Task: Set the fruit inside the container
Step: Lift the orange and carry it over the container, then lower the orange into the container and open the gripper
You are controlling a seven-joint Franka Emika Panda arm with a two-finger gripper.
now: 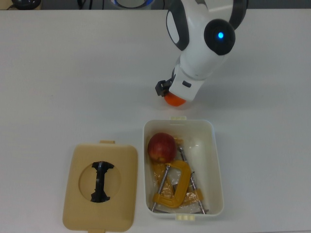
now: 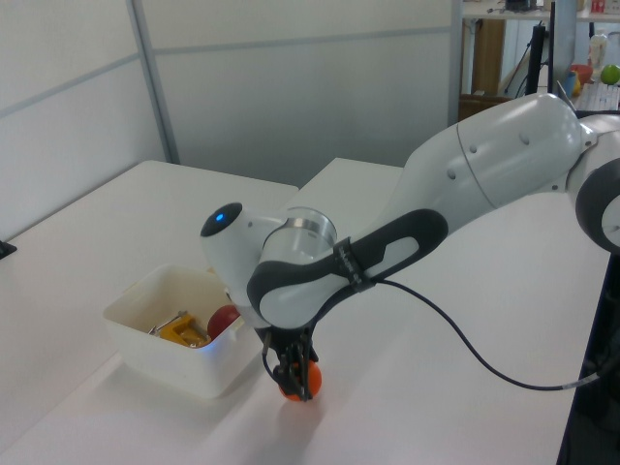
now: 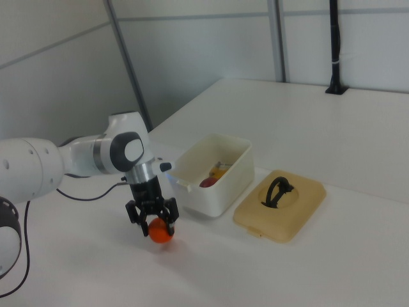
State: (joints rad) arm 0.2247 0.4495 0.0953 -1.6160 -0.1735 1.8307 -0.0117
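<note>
The small orange [image 1: 174, 100] [image 2: 295, 384] [image 3: 161, 232] sits just outside the short end of the cream-white tub [image 1: 217, 160] [image 2: 165, 360] [image 3: 214, 197]. My gripper [image 3: 155, 222] [image 2: 294, 372] points straight down, shut on the orange, with a dark finger on each side of it. In the top view the arm's wrist covers most of the orange and the gripper. The red apple [image 1: 161, 146] [image 2: 225, 318] [image 3: 206, 183] lies inside the tub, at the end nearest the orange.
Yellow-orange C-clamps [image 1: 172, 187] lie in the tub beside the apple. The flat tan lid [image 1: 80, 204] [image 3: 300, 208] with its black handle rests on the table at the top view's left of the tub. White table stretches all around.
</note>
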